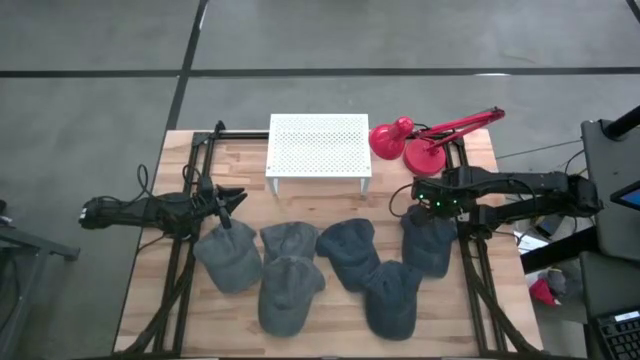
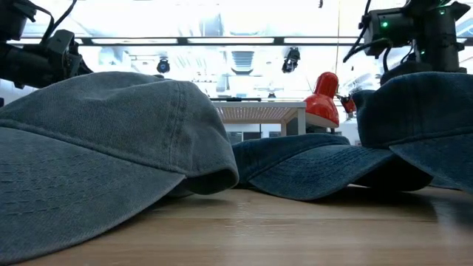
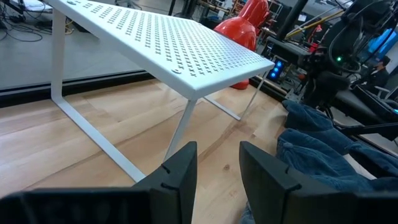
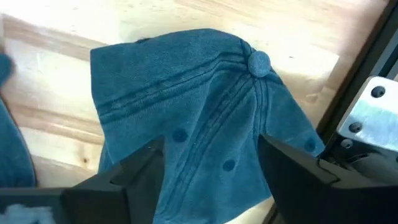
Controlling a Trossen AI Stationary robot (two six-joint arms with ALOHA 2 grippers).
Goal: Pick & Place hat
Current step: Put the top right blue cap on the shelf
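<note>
Nearest the low camera, a grey cap (image 2: 103,162) fills the frame's lower left. At right of the high view, the right tool (image 4: 208,165) hovers, fingers apart, above the hat (image 4: 193,118) on the counter (image 1: 330,195). Left tool (image 3: 217,171), slightly parted, holds nothing, centre-left.

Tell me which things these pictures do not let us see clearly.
- Low view: the near cap hides the table behind it.
- Right wrist view: the right gripper, open, covers the lower part of the cap.
</note>
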